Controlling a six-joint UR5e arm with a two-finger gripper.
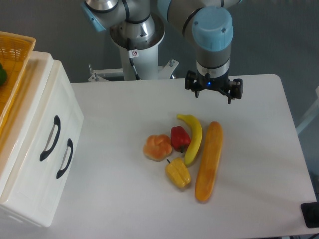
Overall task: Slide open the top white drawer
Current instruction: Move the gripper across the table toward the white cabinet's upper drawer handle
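The white cabinet (pixel 30 164) stands at the table's left edge, its front facing right. The top white drawer (pixel 37 124) is pushed in flush, and its curved black handle (pixel 50 138) sits just above and left of the lower drawer's handle (pixel 65 158). The lower drawer is also shut. My gripper (pixel 214 91) hangs over the back middle of the table, far to the right of the cabinet, pointing down. Its fingers show below the wrist, and the jaws stand wide open. It holds nothing that I can see.
A yellow wicker basket (pixel 12 64) with something green in it sits on top of the cabinet. In the middle of the table (pixel 114 199) lie a banana (pixel 194 135), a red pepper (pixel 180 138), a yellow pepper (pixel 178 174), an orange round fruit (pixel 157 147) and a long orange loaf (pixel 209 161).
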